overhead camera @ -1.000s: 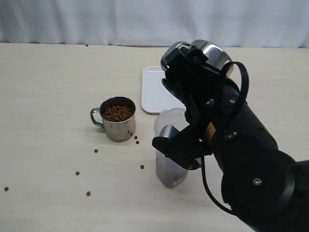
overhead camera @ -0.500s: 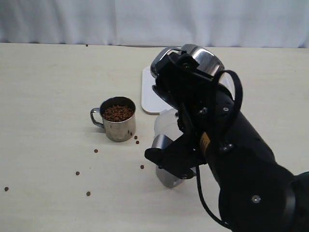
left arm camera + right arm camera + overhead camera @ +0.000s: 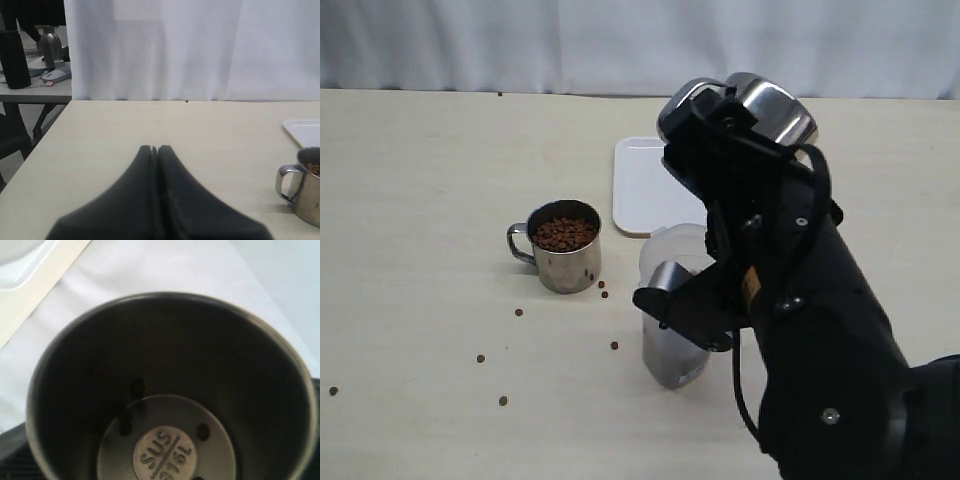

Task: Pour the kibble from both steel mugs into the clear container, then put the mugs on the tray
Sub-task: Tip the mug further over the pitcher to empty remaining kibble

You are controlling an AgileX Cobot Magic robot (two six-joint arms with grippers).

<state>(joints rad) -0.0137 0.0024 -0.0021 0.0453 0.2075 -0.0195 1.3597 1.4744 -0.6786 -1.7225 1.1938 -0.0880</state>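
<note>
R fingers spread wide, gripping tilted steel mug, held high near clear container. L fingers pressed together, holding nothing. Second steel mug, full of kibble, on desk left of container; tray behind container.

Bright, even, diffuse light; soft shadows; left hand blurred up close.
</note>
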